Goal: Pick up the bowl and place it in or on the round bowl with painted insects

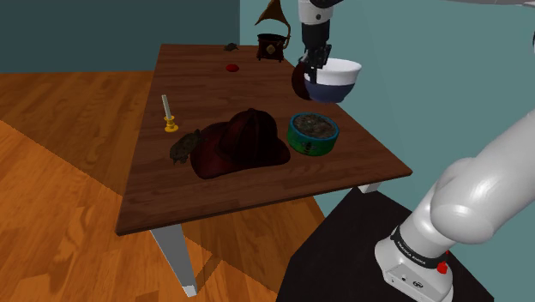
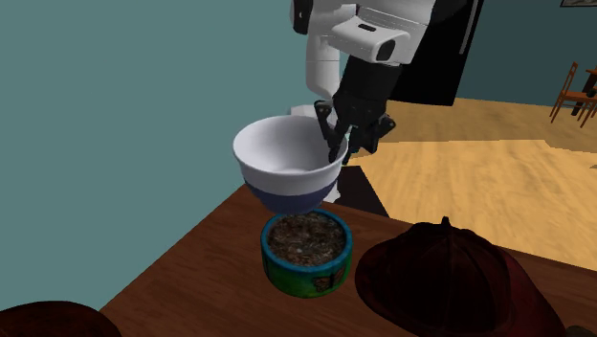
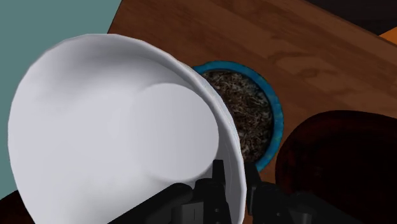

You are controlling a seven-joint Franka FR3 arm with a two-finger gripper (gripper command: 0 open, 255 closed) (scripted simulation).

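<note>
Shoulder view lays out the whole counter (image 1: 171, 193), so going from its left: a white candle (image 1: 167, 111) in a yellow holder near the left edge, then a little turtle figure (image 1: 183, 147) right up against the brim of a dark red hat (image 1: 244, 141) mid-counter. After that comes the round bowl (image 1: 313, 135) close to the right edge, with a green-and-blue wall and full of dark speckled stuff. Along the far edge there's a small red disc (image 1: 231, 67) and, at the far right corner, a dark horn gramophone (image 1: 276, 39). The black stand (image 1: 343, 257) sits off the near right corner.

Second exterior view looks low from the other side. The bowl (image 2: 287, 163) hangs in the air right over the round bowl (image 2: 306, 254), the hat (image 2: 440, 282) sits just beside that on the right, and a wooden chair (image 2: 574, 91) is way off at the right. The gripper (image 2: 342, 142) is pinched on the bowl's rim, one finger inside and one outside. Wrist view looks straight into the bowl (image 3: 114, 127), with the round bowl (image 3: 270, 105) peeking out behind it.

Counter is dark brown wood on a light grey leg. The floor (image 1: 60, 129) is orange-brown planks and the wall (image 1: 86, 34) is teal.

The bowl itself is plain white inside and around the top, with a navy blue lower part.
</note>
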